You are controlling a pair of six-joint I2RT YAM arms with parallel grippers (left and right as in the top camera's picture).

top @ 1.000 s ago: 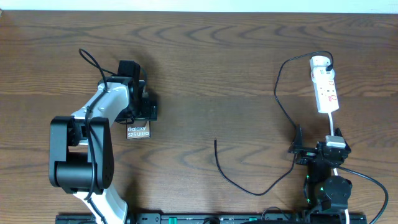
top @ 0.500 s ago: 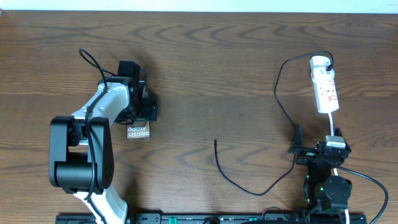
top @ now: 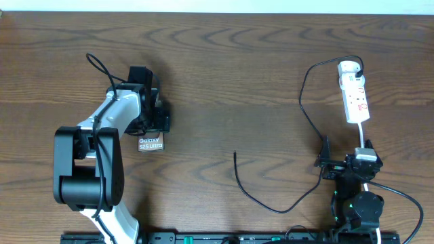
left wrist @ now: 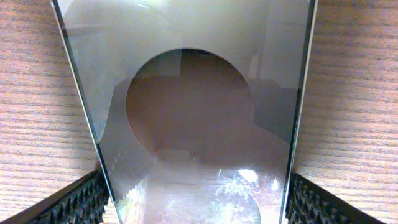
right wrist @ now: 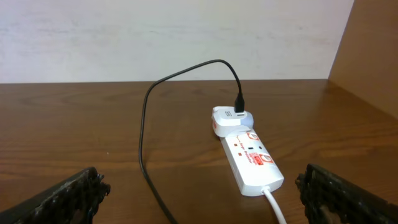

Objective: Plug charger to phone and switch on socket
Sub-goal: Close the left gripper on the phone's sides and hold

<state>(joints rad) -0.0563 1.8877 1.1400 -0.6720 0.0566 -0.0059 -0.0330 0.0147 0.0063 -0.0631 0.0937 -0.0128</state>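
The phone point(top: 150, 143) lies flat at the left, only its end lettered "Galaxy S25 Ultra" showing below my left gripper point(top: 152, 120). In the left wrist view its glossy face point(left wrist: 199, 112) fills the space between the jaws. Both toothed pads point(left wrist: 81, 202) rest against its long edges, so the left gripper point(left wrist: 198, 202) is shut on it. The charger point(top: 271, 202) curls across the table, its free plug end point(top: 234, 154) lying bare at mid-table. Its other end enters the white plug of the socket point(top: 355, 95). My right gripper point(top: 344, 150) stands open and empty just short of the socket point(right wrist: 252, 155), with the charger point(right wrist: 144, 124) to its left.
A white cord point(right wrist: 273, 205) runs from the socket's near end toward the right gripper. The left arm's bulky base point(top: 152, 238) stands at the front left. A pale wall point(right wrist: 174, 37) rises behind the table's far edge.
The left jaws have drawn in slightly onto the phone's edges. The phone, the charger and the right arm have not moved.
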